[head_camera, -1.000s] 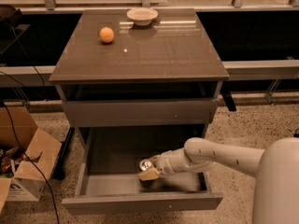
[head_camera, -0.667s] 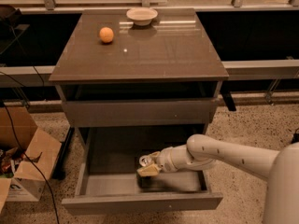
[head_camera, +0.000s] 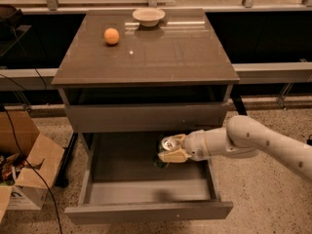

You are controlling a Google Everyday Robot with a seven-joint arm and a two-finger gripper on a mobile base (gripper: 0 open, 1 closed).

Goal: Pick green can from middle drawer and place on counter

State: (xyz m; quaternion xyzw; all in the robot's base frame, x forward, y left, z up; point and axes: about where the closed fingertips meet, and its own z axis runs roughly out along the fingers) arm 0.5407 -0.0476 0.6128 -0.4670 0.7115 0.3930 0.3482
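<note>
Green can: silver lid facing up, dark body mostly hidden, clamped between the cream fingers over the right half of the open drawer; its base is clear of the drawer floor.
Gripper: closed around the green can, reaching in from the right on a white arm, just below the upper drawer front.
Middle drawer: pulled fully out, with its smooth grey floor exposed.
Upper drawer front: flat, grey and closed, directly above the open drawer.
Counter: glossy dark slab topping the cabinet.
Orange ball: resting on the counter's left rear.
Bowl: pale and shallow, at the counter's back edge, near the ball but apart from it.
Cardboard box: open, on the speckled floor left of the cabinet.
</note>
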